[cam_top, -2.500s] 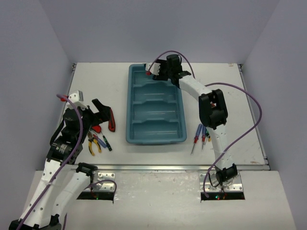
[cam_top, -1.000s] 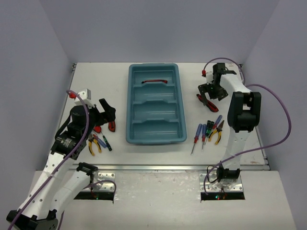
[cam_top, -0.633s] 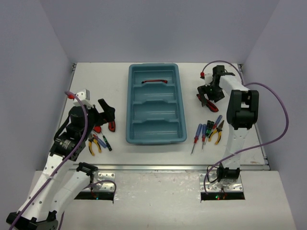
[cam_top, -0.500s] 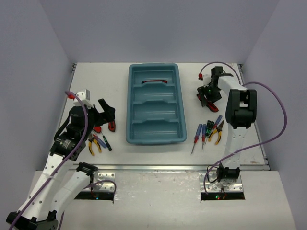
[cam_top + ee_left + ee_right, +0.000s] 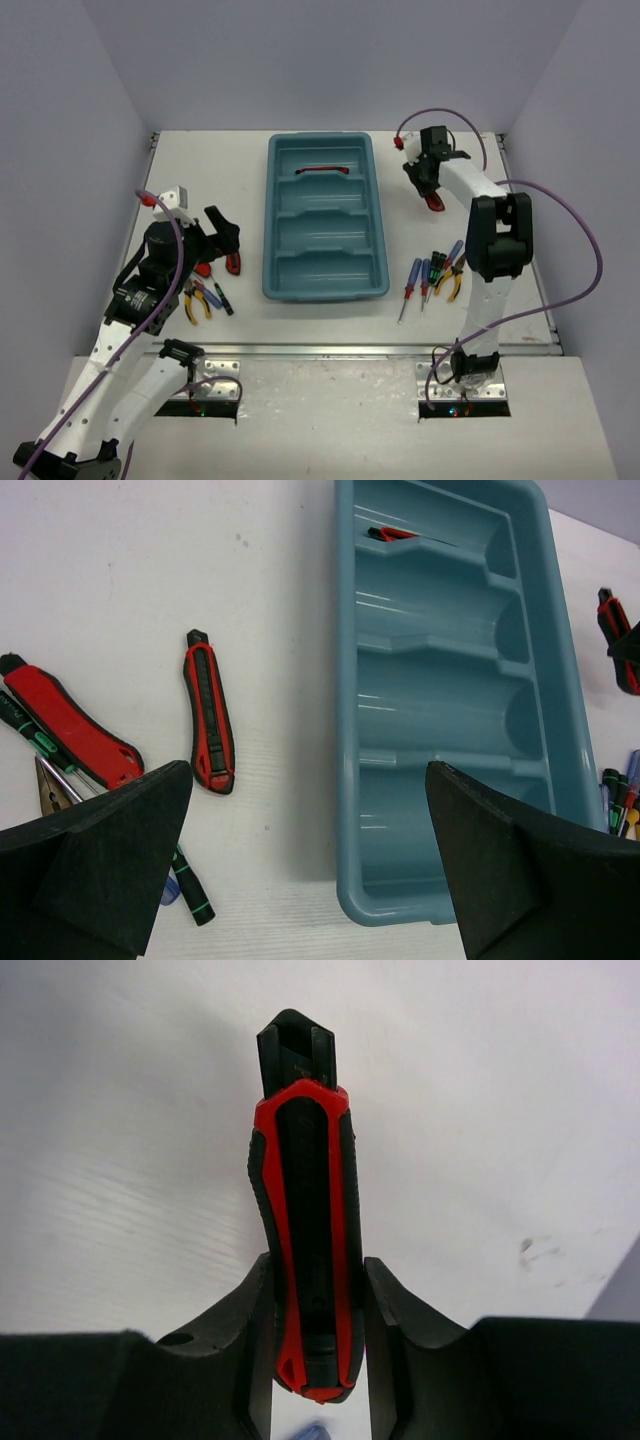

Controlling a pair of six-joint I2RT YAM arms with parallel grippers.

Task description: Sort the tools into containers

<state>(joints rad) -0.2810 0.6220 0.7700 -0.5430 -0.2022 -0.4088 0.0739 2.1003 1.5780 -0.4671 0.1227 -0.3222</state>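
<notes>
The teal tray (image 5: 272, 215) lies mid-table with one red-black utility knife (image 5: 322, 170) in its farthest compartment. My right gripper (image 5: 429, 188) is right of the tray, shut on a second red-black utility knife (image 5: 434, 203) that is lifted off the table. In the right wrist view both fingers press that knife's (image 5: 305, 1230) sides, gripper (image 5: 315, 1330). My left gripper (image 5: 225, 238) hangs open and empty left of the tray, above another utility knife (image 5: 233, 262). In the left wrist view this knife (image 5: 208, 712) lies between the wide jaws, gripper (image 5: 310, 865), beside the tray rim (image 5: 345, 780).
Left of the tray lie a second red knife (image 5: 70, 725), yellow-handled pliers (image 5: 195, 300) and a thin black-green screwdriver (image 5: 190, 885). Right of the tray lie blue and red-handled screwdrivers (image 5: 412, 275) and more pliers (image 5: 452, 280). The tray's three nearer compartments hold nothing.
My right arm left a knife in the tray's far compartment, swung right of the tray and closed on the second knife. My left gripper dropped slightly and stayed open.
</notes>
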